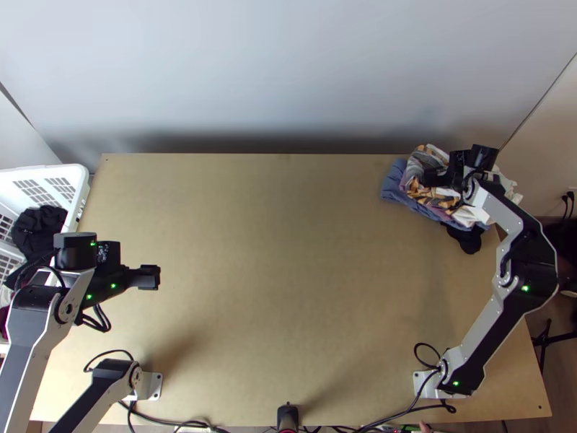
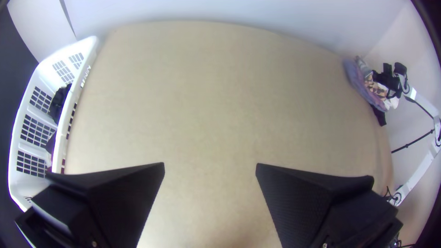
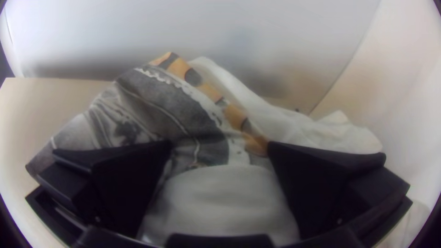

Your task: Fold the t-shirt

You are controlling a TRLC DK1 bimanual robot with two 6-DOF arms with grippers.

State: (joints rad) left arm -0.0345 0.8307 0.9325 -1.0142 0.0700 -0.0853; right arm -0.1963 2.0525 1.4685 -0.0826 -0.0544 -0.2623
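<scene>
At far right: clothes pile [image 1: 395,186], right tool [image 1: 431,177] over it; near left: left tool [image 1: 149,277]; both wide open, empty.

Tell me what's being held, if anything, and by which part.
Nothing is held: the left gripper is open above the table, and the right gripper is open at the piled clothes.

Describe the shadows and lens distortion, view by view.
Top view: soft shadow on the table beside the left arm's base, dark band low on the wall; left wrist view: table's far edge bows, some corners dark; right wrist view: dark corners.
</scene>
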